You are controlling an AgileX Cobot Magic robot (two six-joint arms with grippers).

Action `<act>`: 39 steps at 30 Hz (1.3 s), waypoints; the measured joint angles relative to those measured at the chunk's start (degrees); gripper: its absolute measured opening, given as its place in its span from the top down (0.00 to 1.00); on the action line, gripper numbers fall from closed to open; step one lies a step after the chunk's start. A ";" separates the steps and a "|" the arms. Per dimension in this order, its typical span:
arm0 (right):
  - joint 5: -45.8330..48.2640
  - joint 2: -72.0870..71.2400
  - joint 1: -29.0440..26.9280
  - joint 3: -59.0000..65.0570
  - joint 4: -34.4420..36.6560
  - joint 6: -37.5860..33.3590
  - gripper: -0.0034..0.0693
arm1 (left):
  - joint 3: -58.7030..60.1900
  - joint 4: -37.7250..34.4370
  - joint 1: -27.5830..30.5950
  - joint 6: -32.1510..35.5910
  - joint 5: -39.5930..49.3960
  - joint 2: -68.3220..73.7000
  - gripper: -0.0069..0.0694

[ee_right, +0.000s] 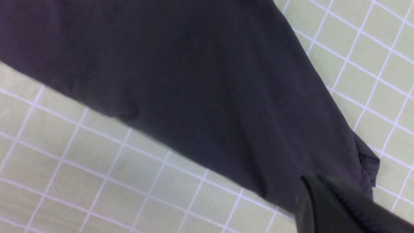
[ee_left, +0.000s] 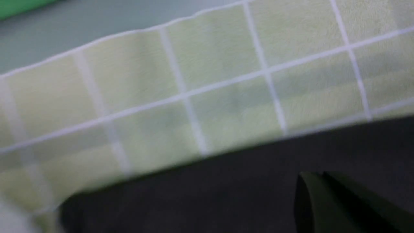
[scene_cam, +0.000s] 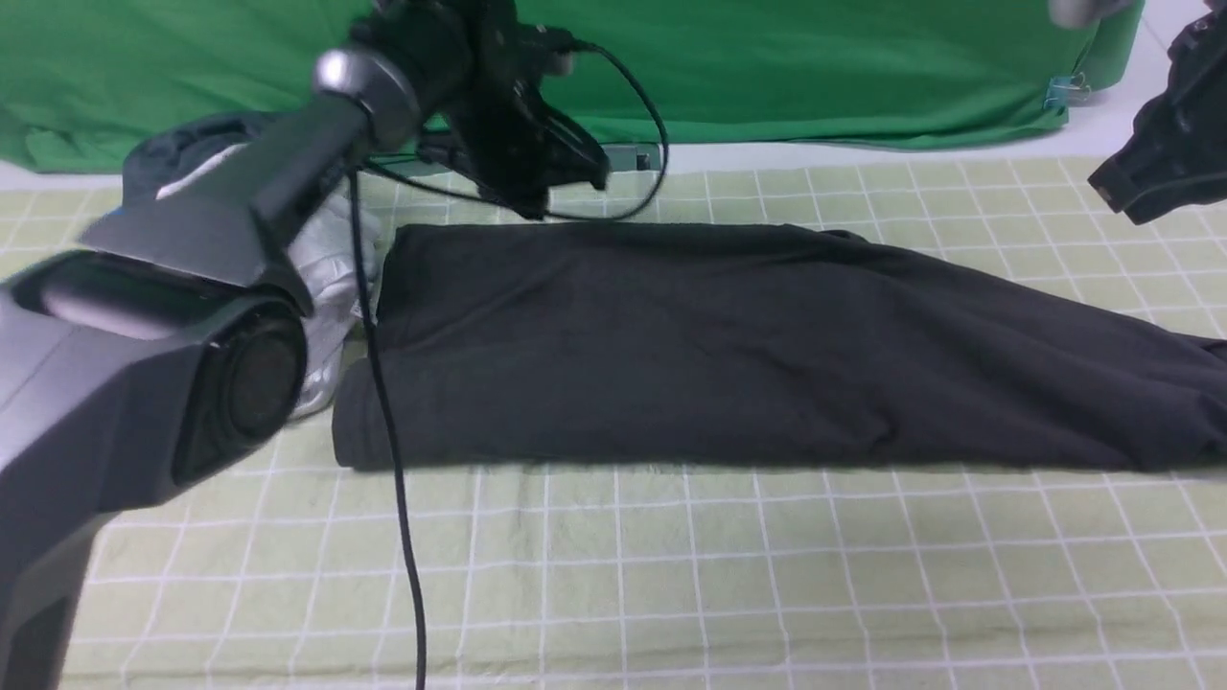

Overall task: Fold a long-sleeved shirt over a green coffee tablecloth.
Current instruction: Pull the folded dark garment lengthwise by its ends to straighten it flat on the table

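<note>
Aloft, left gripper [scene_cam: 535,201] and right gripper [scene_cam: 1131,192] clenched above the folded long-sleeved shirt [scene_cam: 719,345].

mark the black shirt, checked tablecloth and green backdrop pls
black shirt [scene_cam: 729,345], front view, middle of the folded body.
checked tablecloth [scene_cam: 767,575], front view, bare squares in front of the shirt.
green backdrop [scene_cam: 815,67], front view, its plain middle.

One shirt [scene_cam: 729,355], one tablecloth [scene_cam: 671,575], one backdrop [scene_cam: 815,67], one garment heap [scene_cam: 331,251], two arms [scene_cam: 192,287] [scene_cam: 1174,144]
</note>
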 joint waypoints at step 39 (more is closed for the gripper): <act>-12.28 28.89 -22.65 -1.34 4.36 4.42 0.37 | 61.41 -7.11 -2.24 0.66 -19.96 -26.96 0.89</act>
